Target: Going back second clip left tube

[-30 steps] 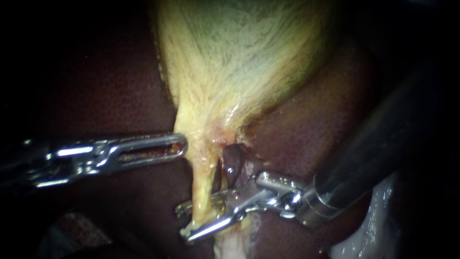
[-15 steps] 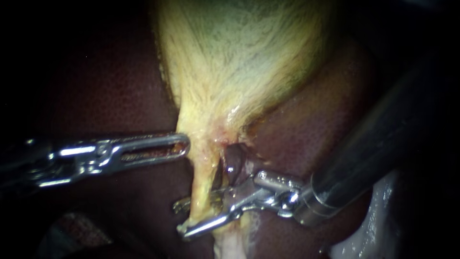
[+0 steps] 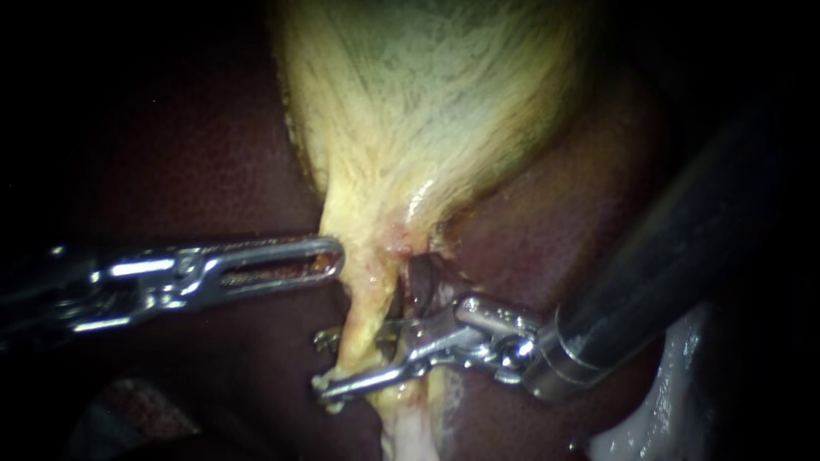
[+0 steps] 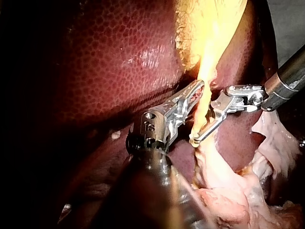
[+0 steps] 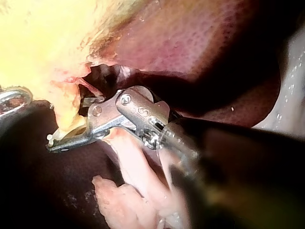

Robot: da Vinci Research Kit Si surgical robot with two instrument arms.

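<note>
Jaws on my right instrument are standing apart, straddling the left tube just below the gallbladder. Over this last second they're creeping up it toward the gallbladder; I'm judging they're lining up the second clip.

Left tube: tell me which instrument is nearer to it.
Right. The right instrument has the left tube between the halves of its open pincer; the left instrument ends beside the tissue higher up, nearer the gallbladder.

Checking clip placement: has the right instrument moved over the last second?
Yes. The right instrument has slid up the left tube, toward the gallbladder.
</note>
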